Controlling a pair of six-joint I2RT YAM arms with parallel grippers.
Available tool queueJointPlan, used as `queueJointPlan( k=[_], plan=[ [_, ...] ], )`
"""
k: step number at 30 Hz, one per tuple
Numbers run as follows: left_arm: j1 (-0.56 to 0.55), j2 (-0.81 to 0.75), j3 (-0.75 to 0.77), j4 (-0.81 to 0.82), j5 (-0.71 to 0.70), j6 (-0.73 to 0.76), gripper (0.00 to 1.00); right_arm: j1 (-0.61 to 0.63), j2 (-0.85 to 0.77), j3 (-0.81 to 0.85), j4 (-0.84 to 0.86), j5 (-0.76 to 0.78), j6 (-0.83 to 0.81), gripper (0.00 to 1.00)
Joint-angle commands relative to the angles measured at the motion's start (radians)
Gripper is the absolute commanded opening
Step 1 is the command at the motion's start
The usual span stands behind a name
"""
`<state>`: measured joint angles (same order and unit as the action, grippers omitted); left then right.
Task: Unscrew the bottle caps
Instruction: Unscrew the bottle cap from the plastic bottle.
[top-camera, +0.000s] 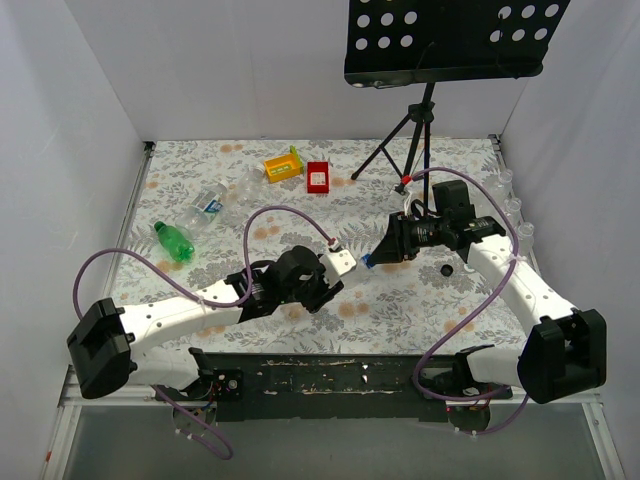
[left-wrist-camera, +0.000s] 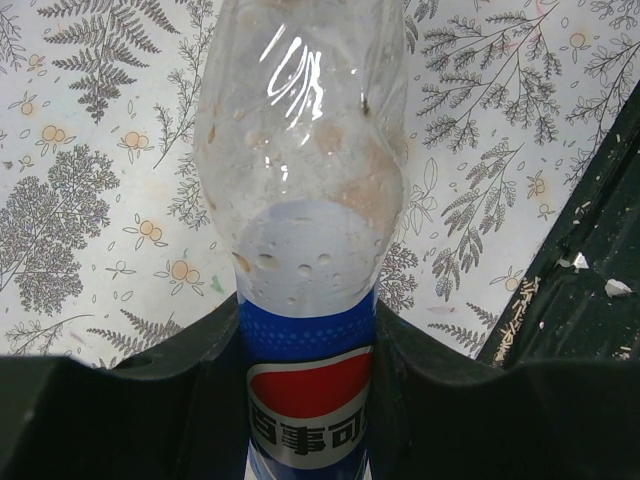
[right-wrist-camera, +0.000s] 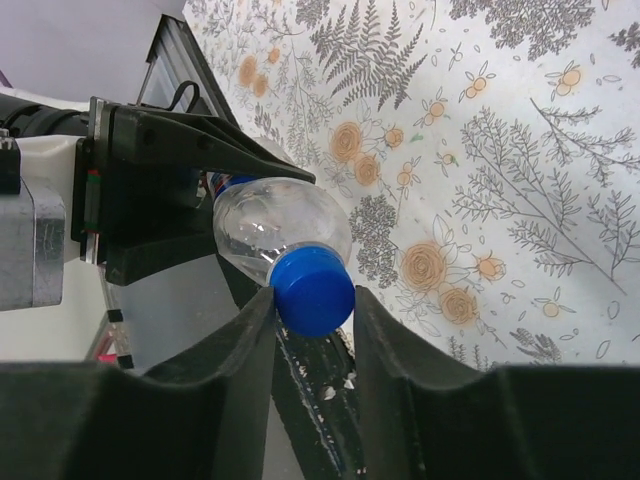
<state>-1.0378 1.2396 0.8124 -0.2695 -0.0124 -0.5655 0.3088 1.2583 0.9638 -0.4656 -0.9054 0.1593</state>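
My left gripper (left-wrist-camera: 308, 322) is clamped on the Pepsi bottle (left-wrist-camera: 300, 150) at its label, holding it over the table (left-wrist-camera: 80, 200). My right gripper (right-wrist-camera: 315, 300) sits narrow, one jaw on each side of the blue cap (right-wrist-camera: 313, 288). Can't tell if it's actually pinching.

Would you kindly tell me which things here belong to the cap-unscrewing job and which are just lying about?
Job:
Pepsi bottle
blue cap
green bottle
clear bottle

Lying about:
yellow box
red box
tripod
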Motion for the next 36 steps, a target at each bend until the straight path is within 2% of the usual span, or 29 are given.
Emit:
queueJointPlan(
  k=[1, 6, 11, 13, 16, 19, 21, 23, 25, 27, 32, 36],
  plan=[
    [-0.008, -0.005, 0.022, 0.018, -0.012, 0.004, 0.04, 0.004, -0.002, 0.009, 0.041, -0.059, -0.013, 0.33],
    [-0.007, -0.012, 0.008, 0.023, -0.004, 0.006, 0.04, 0.007, -0.014, 0.007, 0.036, -0.122, -0.049, 0.13],
    [-0.01, -0.049, -0.018, 0.047, 0.012, 0.0, 0.04, 0.009, -0.025, 0.01, 0.031, -0.194, -0.104, 0.05],
    [-0.005, -0.071, -0.033, 0.067, 0.066, -0.007, 0.05, 0.01, -0.027, 0.019, 0.016, -0.242, -0.156, 0.03],
    [0.018, -0.097, -0.044, 0.081, 0.219, -0.025, 0.05, 0.021, -0.022, 0.061, -0.091, -0.312, -0.433, 0.01],
    [0.077, -0.112, -0.045, 0.079, 0.432, -0.045, 0.05, 0.042, 0.006, 0.145, -0.319, -0.355, -0.795, 0.01],
    [0.128, -0.109, -0.042, 0.066, 0.591, -0.056, 0.05, 0.068, 0.038, 0.229, -0.517, -0.319, -1.127, 0.01],
    [0.182, -0.094, -0.032, 0.043, 0.763, -0.054, 0.06, 0.093, 0.056, 0.274, -0.61, -0.259, -1.33, 0.01],
    [0.214, -0.068, -0.019, 0.01, 0.856, -0.047, 0.05, 0.108, 0.033, 0.254, -0.518, -0.178, -1.33, 0.01],
    [0.226, -0.051, -0.01, -0.014, 0.873, -0.033, 0.05, 0.11, -0.005, 0.207, -0.386, -0.129, -1.249, 0.01],
    [0.232, -0.037, -0.004, -0.027, 0.813, -0.007, 0.06, 0.111, -0.02, 0.199, -0.346, -0.115, -1.176, 0.02],
    [0.229, -0.034, 0.007, -0.033, 0.721, 0.007, 0.05, 0.11, -0.037, 0.179, -0.257, -0.063, -0.997, 0.09]
  ],
)
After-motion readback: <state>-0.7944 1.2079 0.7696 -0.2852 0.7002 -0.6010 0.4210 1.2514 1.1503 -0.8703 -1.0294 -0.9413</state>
